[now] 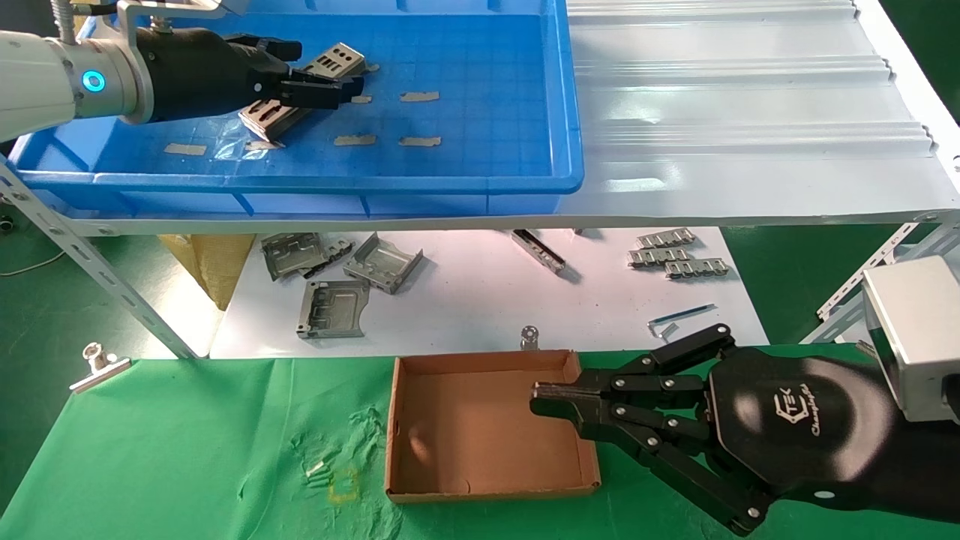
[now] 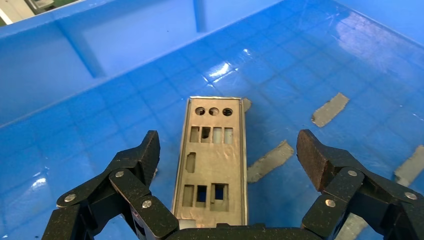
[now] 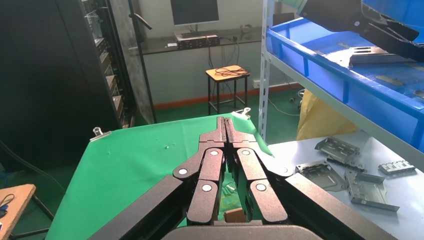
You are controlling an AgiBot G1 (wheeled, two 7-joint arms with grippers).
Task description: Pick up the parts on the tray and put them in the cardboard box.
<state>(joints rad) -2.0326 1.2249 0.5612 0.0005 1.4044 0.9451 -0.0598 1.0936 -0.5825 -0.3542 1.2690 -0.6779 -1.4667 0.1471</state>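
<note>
Head view: tray sits on the upper shelf, holding tape scraps and a single metal part near its middle. Left gripper reaches into the tray from the left with its fingers spread either side of the part, not clamped on it. Below, the box rests on the green cloth with nothing visible inside except the tip of the right gripper, whose fingers are pressed together just over the box's right wall. Between shelf and box, a white board carries grey brackets and toothed strips.

Left wrist view: one part lies flat on the tray's grid floor, its round and rectangular cutouts facing up. The two fingers stand wide apart, one on each long side of the plate, neither touching it. Tape scraps lie beside it.

Right wrist view: right gripper holds nothing, fingertips closed against each other above the cloth. A corner of the box shows under the linkage. The tray with its part is on the shelf, brackets on the board below.
</note>
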